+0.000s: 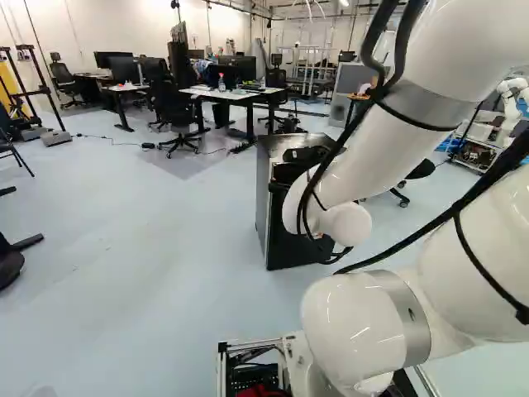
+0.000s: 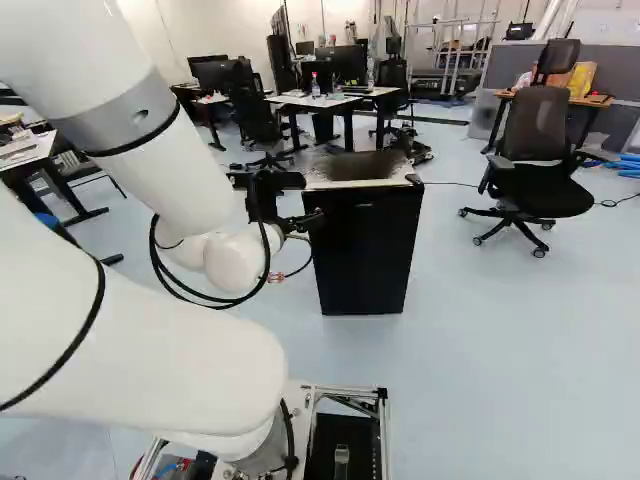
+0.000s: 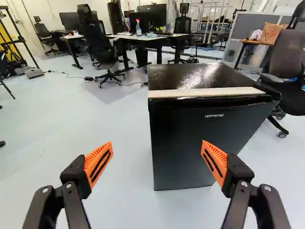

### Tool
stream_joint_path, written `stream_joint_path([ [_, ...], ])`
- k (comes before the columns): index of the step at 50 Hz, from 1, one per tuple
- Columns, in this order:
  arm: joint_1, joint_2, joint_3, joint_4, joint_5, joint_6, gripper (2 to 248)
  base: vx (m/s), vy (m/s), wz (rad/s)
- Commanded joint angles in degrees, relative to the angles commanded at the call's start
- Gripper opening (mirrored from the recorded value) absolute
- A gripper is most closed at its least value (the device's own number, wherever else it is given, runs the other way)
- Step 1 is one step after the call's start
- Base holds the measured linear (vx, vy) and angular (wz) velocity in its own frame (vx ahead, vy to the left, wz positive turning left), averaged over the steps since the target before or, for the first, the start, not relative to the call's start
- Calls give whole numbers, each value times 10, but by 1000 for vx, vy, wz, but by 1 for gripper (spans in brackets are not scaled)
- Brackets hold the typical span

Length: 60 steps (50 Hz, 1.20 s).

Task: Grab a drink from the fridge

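Open claw faces a shut fridge

The small black fridge [image 2: 365, 250] stands upright on the floor [image 3: 57, 124], its door [image 3: 195, 148] turned towards the robot. That placing probably serves the task: the front can be reached, and the floor before it should give the door room to swing. The door is closed, so the drink is out of sight, presumably inside. A pale strip [image 3: 205, 93] runs along the top front edge; what it is for, I cannot tell. The office chair [image 2: 540, 180] stands well apart from the fridge, likely out of the door's way.

The arm [image 1: 372, 145] holds the claw [image 3: 157, 144] out ahead, aimed so that one upright edge of the door lies nearly in line with the gap between the fingers. This looks like a pose for approaching that edge, though which side is hinged cannot be made out.

The claw is wide open, its orange pads [image 3: 98, 164] far apart. It holds nothing and touches nothing; the door is beyond its tips. The step in hand seems to be lining up to open the fridge.
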Motion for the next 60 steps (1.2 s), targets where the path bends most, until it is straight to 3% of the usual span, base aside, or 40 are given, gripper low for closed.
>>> stream_joint_path([
  [31, 3, -4, -4, 0, 0, 0, 247, 16, 0, -2],
  [42, 21, -23, -19, 8, 0, 0, 247, 0, 0, 0],
  [60, 59, -53, -47, 58, 0, 0, 247, 0, 0, 0],
])
